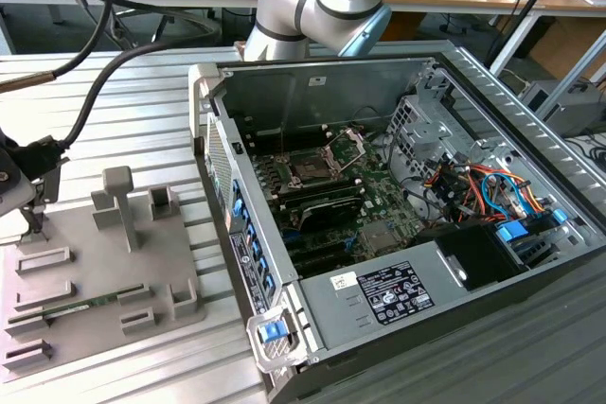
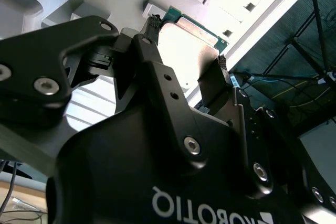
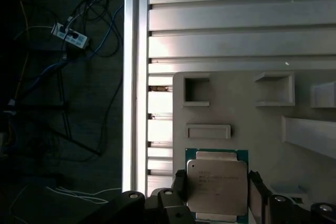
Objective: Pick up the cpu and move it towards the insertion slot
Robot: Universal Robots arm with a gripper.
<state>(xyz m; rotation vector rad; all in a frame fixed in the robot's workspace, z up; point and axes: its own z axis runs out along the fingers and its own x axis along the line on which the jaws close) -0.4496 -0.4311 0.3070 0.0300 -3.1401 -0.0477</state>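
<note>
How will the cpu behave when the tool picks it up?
Probably stiff: the cpu is a flat square with a metal top. Likely light, since it looks thin. Its smooth top and narrow edges, flanked by the tool, could slip if pinched off-centre.

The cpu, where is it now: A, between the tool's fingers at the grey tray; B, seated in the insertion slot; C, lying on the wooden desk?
A: in the first wrist view the cpu sits between the fingers of the tool, against the grey tray.
</note>
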